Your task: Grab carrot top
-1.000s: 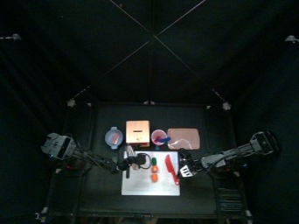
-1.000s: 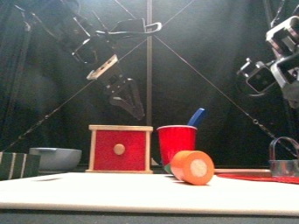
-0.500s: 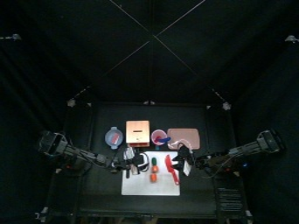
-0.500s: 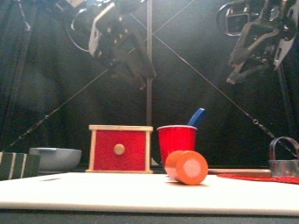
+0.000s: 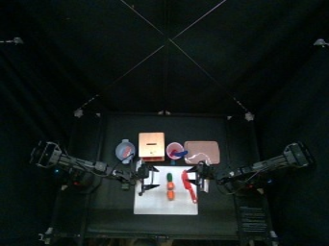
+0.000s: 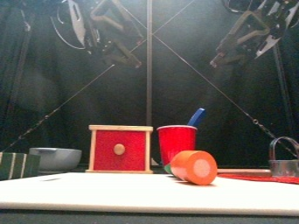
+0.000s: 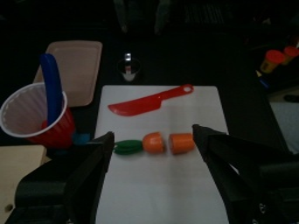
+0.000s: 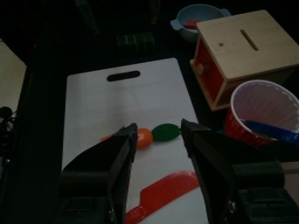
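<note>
The carrot [image 7: 167, 142] lies across the white cutting board [image 7: 163, 188], its orange body showing as two chunks. The carrot top [image 7: 126, 146] is the small green tuft at the end nearest the red cup [image 7: 33, 112]. In the right wrist view the carrot top [image 8: 166, 131] sits beside the orange body [image 8: 142, 137]. From the front only the carrot's round cut end [image 6: 194, 166] shows clearly. My left gripper [image 7: 160, 179] hangs open above the carrot. My right gripper [image 8: 163, 166] is open too, over the red knife. Both grippers, left [image 6: 114, 35] and right [image 6: 243, 37], hang high above the board.
A red toy knife [image 7: 149, 99] lies on the board beyond the carrot. The red cup holds a blue tool [image 7: 51, 83]. A wooden box with a red front [image 6: 121, 149], a grey bowl [image 6: 56, 157] and a pink tray [image 7: 73, 66] stand behind the board.
Both grippers have risen higher over the cutting board. The carrot stays roughly where it was.
</note>
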`<state>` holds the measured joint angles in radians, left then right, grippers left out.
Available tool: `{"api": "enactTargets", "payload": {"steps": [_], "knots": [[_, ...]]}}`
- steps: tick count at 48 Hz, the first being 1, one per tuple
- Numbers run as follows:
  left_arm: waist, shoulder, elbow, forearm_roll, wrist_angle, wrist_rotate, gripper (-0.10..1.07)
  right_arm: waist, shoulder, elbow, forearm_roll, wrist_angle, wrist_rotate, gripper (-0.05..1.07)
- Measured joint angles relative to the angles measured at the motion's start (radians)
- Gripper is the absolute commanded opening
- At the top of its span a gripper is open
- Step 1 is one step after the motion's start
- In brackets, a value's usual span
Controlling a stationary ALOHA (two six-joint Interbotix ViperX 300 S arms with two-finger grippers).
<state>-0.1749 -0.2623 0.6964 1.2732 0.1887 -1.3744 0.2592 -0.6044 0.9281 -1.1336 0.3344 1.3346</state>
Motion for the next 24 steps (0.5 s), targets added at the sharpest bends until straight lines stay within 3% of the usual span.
{"api": "enactTargets", "payload": {"steps": [24], "knots": [[0.041, 0.000, 0.021, -0.008, -0.018, 0.005, 1.02, -0.009, -0.002, 0.020, -0.005, -0.012, -0.005, 0.80]]}}
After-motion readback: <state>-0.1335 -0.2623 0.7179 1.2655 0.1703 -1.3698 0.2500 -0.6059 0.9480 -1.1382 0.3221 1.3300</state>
